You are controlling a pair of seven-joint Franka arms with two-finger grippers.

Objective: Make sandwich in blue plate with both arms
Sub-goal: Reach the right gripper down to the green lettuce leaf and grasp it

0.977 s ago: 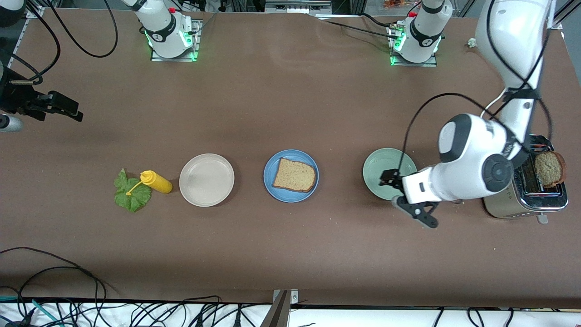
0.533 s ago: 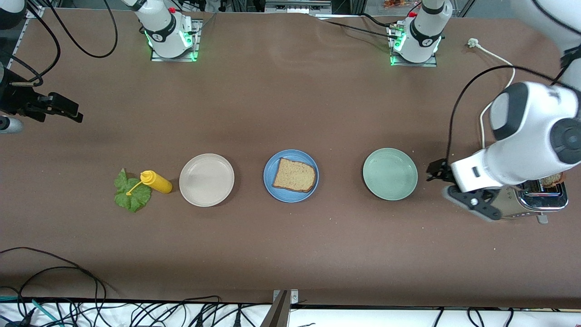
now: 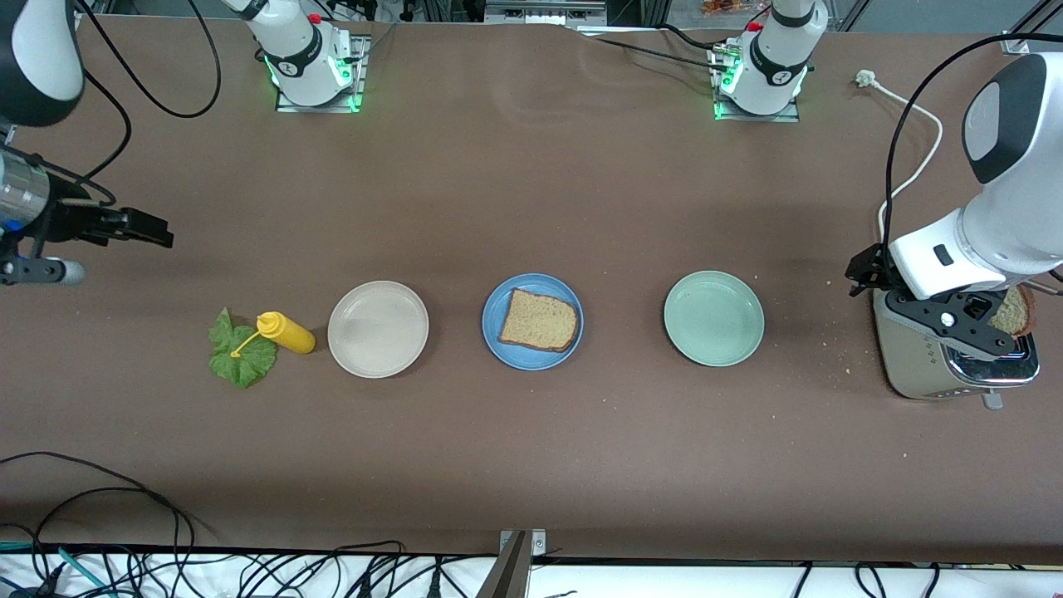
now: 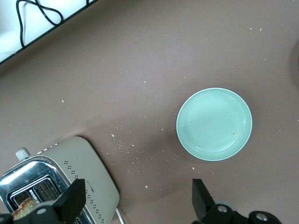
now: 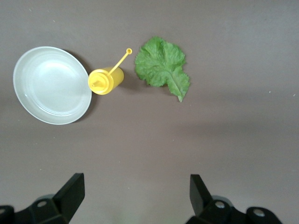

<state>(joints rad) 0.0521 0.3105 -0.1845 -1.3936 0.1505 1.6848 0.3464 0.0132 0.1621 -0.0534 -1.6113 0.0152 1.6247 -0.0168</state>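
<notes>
Currently the blue plate (image 3: 532, 321) sits mid-table and carries one slice of toast (image 3: 538, 321); a second slice (image 3: 1015, 311) stands in the toaster (image 3: 922, 361) at the left arm's edge of the table. The left gripper (image 3: 930, 301) hangs over the toaster, jaws wide apart and empty, with the pale green plate (image 3: 713, 318) nearby. The right gripper (image 3: 95, 249) hovers at the right arm's edge, jaws fully spread and empty, near the lettuce leaf (image 3: 241, 353), mustard bottle (image 3: 286, 332) and beige plate (image 3: 378, 329).
</notes>
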